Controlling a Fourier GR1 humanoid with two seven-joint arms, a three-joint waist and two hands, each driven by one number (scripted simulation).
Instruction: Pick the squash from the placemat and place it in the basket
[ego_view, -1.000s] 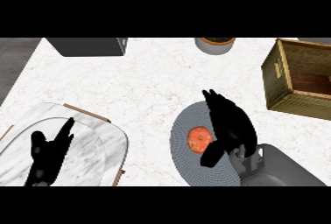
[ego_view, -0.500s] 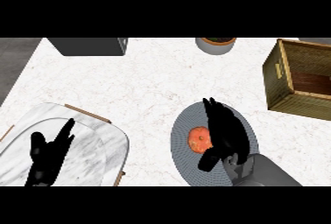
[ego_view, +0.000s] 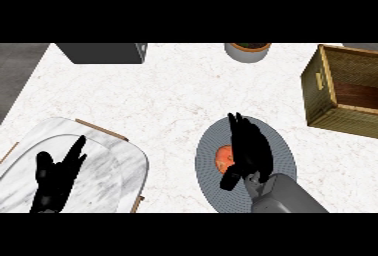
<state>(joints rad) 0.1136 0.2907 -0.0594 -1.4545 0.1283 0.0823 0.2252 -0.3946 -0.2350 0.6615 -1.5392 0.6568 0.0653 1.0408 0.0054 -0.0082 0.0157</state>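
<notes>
**Right hand lying over the squash on the placemat**

White marble counter (ego_view: 170, 95) is filling nearly the whole view, with a dark strip of floor running down its left side. At the lower left a pale marble tray (ego_view: 111, 165) with wooden edges is sitting on it, and the left hand (ego_view: 59, 175) is resting over that tray, fingers straight and slightly spread, holding nothing. At the right edge a woven basket (ego_view: 325, 95) is standing open, well apart from the mat. Between them, toward the bottom, the round grey placemat (ego_view: 284, 150) is lying flat. The right hand (ego_view: 247, 147) is stretching across the mat's middle, its fingers straight and pressed together, thumb angling down to the left. The orange squash (ego_view: 223, 158) is sitting on the placemat, partly hidden beneath that hand; whether the hand is touching it is unclear. Along the back edge a dark grey box (ego_view: 103, 52) and a small grey pot (ego_view: 247, 51) are standing.
</notes>
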